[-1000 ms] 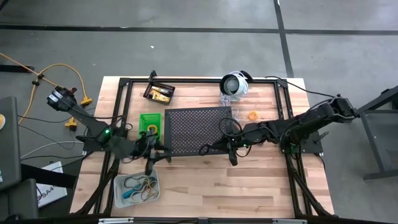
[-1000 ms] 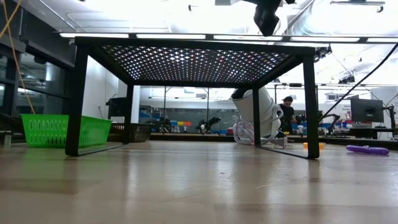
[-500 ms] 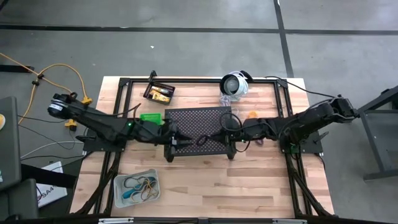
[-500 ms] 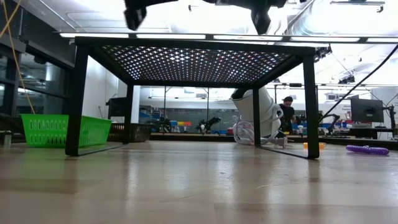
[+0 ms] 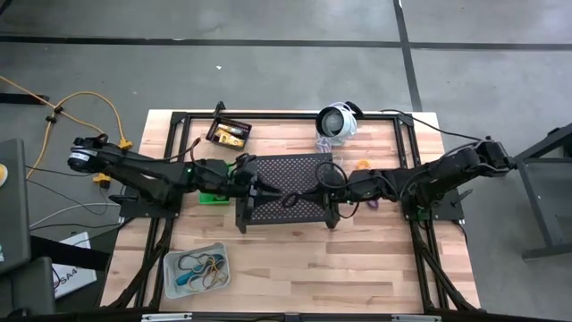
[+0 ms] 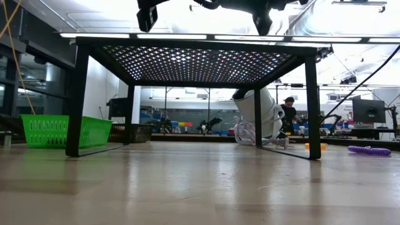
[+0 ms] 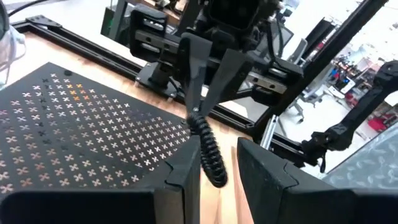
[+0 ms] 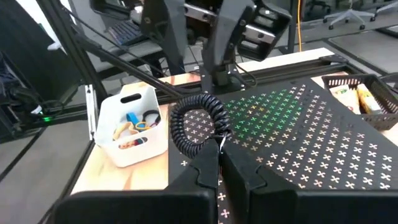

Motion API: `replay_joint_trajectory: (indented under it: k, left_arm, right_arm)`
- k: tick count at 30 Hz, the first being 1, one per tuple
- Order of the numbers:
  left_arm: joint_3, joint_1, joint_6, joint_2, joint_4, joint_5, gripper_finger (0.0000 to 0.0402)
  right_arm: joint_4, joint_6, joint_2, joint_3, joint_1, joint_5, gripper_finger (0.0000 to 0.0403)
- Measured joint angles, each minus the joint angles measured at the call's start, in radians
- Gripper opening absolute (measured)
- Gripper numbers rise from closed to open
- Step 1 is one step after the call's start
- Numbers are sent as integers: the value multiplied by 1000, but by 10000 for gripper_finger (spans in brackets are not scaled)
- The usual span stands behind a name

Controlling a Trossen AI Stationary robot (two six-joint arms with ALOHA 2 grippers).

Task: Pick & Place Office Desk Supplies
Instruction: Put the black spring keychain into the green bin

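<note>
The right gripper (image 8: 217,152) is pinching a black coiled plastic loop (image 8: 186,124) between fully closed fingers and is holding it in the air over the middle of the big black perforated metal stand (image 5: 295,170), clear of its top. The left gripper (image 7: 219,174) is reaching in over the stand's left half and facing the right one, its fingers standing a narrow gap apart with the free end of the coil hanging between them; they are not clamping it, as far as the left wrist view shows. This is looking like a hand-over above the stand, with the small pale translucent plastic bin (image 8: 140,155), sitting off the stand's front left corner and already holding several coloured bands, as the likely destination. To do it well, the left fingers should be closing on a full turn of the coil well inside the pads, not on its springy tip, and the right fingers should be letting go only once that grip is firm. The coil is stretchy, so pulling apart early risks it snapping free and dropping onto the perforated top.
</note>
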Motion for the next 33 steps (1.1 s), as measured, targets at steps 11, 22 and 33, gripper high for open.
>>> replay_joint_trajectory:
  k: [11, 22, 33]
  left_arm:
    - [0, 23, -22, 0, 20, 18, 102]
    - [0, 47, -21, 0, 19, 9, 102]
    - [0, 59, -18, 0, 33, 7, 102]
  right_arm:
    - [9, -3, 0, 0, -50, 0, 4]
    - [60, -45, 0, 0, -63, -3, 4]
    - [113, -78, 0, 0, -77, 0, 4]
